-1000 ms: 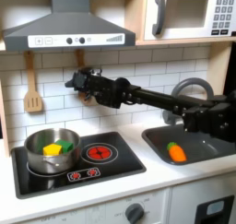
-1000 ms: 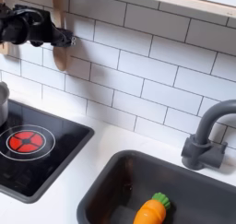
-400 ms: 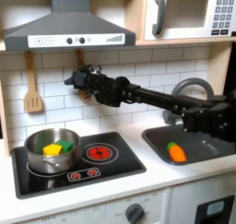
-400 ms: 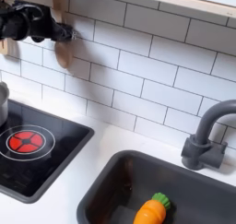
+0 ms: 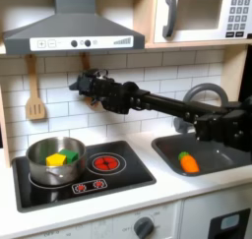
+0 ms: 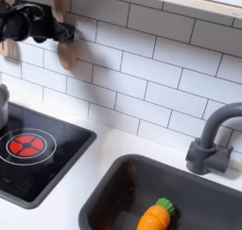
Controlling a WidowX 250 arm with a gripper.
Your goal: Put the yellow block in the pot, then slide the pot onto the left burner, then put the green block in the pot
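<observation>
The pot [image 5: 55, 160] is the thing to steer by: it sits on the black stovetop [image 5: 133, 170] at the first exterior view's left, covering the left burner, whose rings I cannot see under it. Inside the pot lie both blocks, touching each other — the yellow block [image 5: 56, 158] toward the pot's front left as the first exterior view shows it, the green block [image 5: 70, 155] just beside it toward the right. Just right of the pot in that view is a second burner [image 5: 106, 162], red rings bare; the second exterior view shows the same ring [image 6: 24, 145] with a sliver of the pot's wall [image 6: 3, 106] at its left edge. High above the pot, against the white tiled wall, hangs the gripper [image 5: 76, 84], well apart from the pot and from both blocks, with the black arm [image 5: 162, 102] stretching away toward the first exterior view's right. Nothing is between the fingers [image 6: 64, 31] that I can see, but whether they stand wide or narrow I cannot tell — they are dark and blurred. Far right of the pot, an orange carrot toy [image 5: 187, 162] lies in the sink [image 5: 224, 159], below the grey faucet [image 6: 214, 139].
</observation>
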